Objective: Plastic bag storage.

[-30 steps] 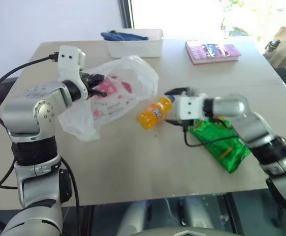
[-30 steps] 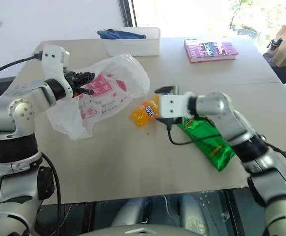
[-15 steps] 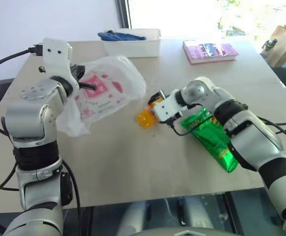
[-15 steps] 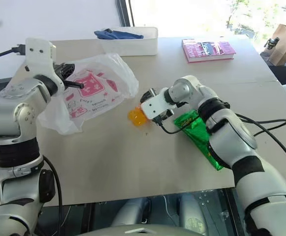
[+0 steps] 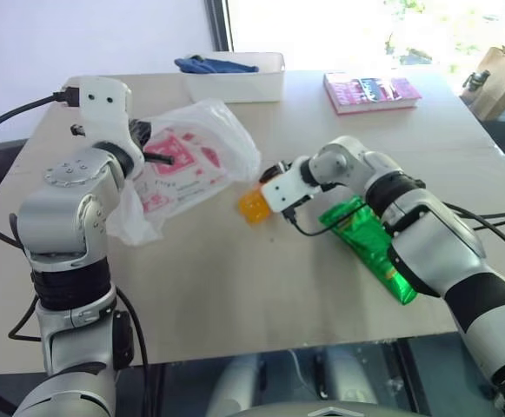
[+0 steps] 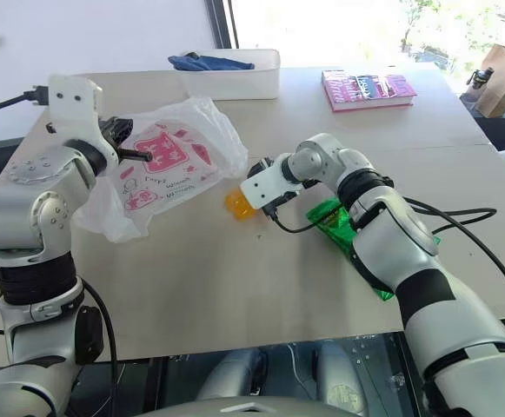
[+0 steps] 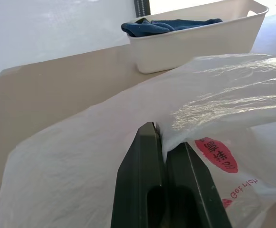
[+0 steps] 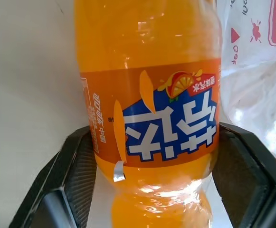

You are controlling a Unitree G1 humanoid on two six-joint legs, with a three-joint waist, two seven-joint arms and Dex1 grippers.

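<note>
Left hand [image 7: 162, 156] pinches the plastic bag [image 5: 191, 161] rim; right hand [image 8: 152, 166], part-spread, straddles the orange soda bottle [image 8: 147, 95] beside the bag's mouth.

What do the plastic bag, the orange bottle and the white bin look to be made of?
Plastic bag: thin translucent film, crinkled, glossy highlights. Orange soda bottle: clear glossy plastic, probably, with a printed label wrap. White bin: opaque matte moulded plastic, judging by its smooth uniform walls.

Office-like room, beige table [image 5: 235, 295], book [image 5: 374, 91], window [image 5: 339, 26]
</note>
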